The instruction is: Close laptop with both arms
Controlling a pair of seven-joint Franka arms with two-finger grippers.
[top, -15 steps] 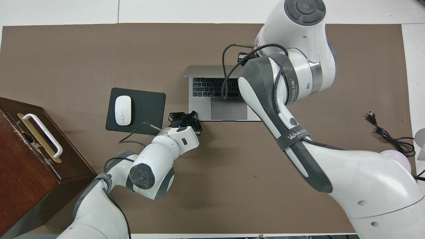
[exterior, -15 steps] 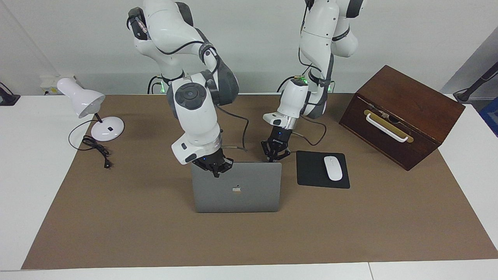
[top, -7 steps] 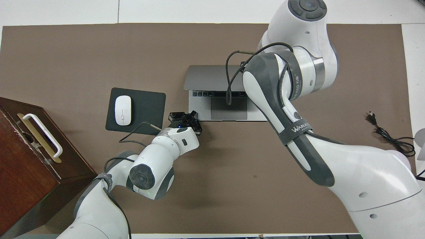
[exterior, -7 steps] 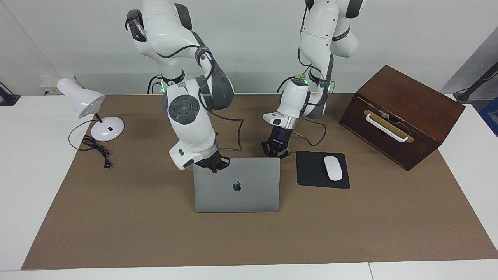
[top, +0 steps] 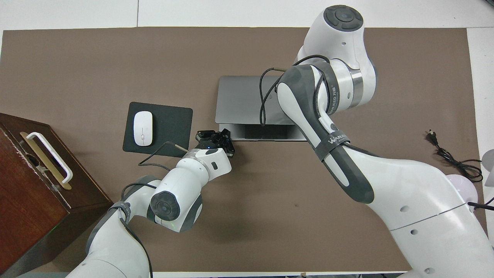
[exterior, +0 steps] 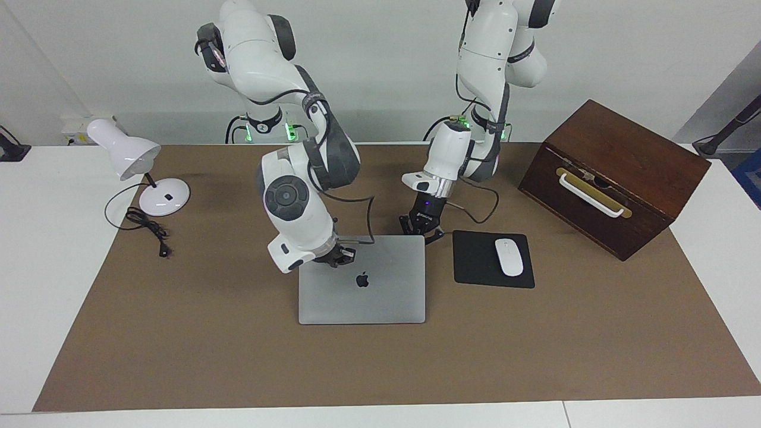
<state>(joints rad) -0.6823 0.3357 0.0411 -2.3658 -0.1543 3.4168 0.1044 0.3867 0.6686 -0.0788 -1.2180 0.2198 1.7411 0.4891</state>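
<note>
The laptop [exterior: 361, 279] sits mid-frame on the brown counter [exterior: 178, 333], its lid nearly down. The right end effector [exterior: 340, 257] rests on the lid's upper left corner; I cannot tell its grip. The left end effector [exterior: 421, 227] is at the upper right corner, fingers spread. A mouse [exterior: 509, 257] lies on a black mouse pad [exterior: 475, 261] beside the laptop. The shut wooden box [exterior: 612, 178] fills the right, a desk lamp [exterior: 137, 172] the upper left.
</note>
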